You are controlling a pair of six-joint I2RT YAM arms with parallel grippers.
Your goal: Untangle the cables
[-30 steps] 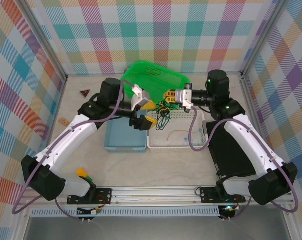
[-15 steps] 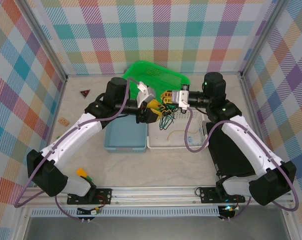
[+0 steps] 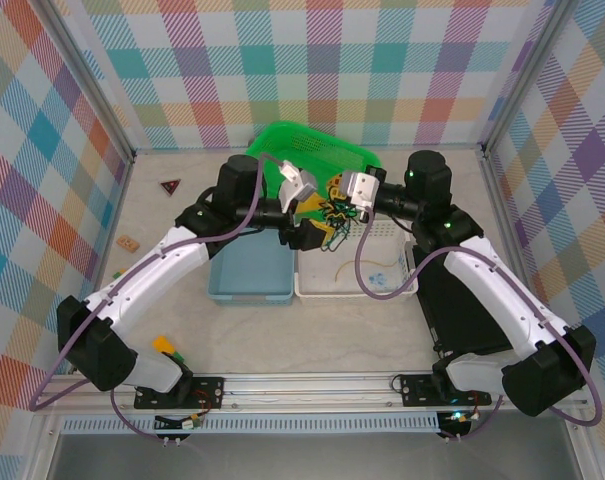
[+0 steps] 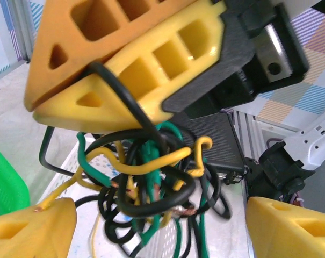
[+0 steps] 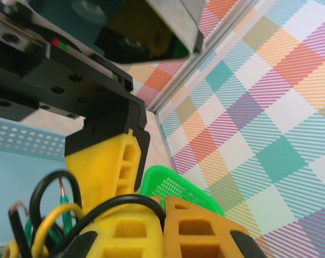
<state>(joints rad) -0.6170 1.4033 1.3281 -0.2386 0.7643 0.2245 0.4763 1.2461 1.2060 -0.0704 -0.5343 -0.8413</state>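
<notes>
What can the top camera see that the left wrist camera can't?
The top camera takes in the left arm and the right arm whole, plus the blue tray and a small red triangle on the table. The left wrist camera, up close, picks out black, green and yellow cables twisted together, with bare copper tips, and a black loop pinched between two fingers. Both show the cables hanging from the shut right end effector, with the left end effector open close by.

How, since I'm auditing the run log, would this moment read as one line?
right gripper: shut on cables | left gripper: open, facing them | cables: tangled, hanging
</notes>
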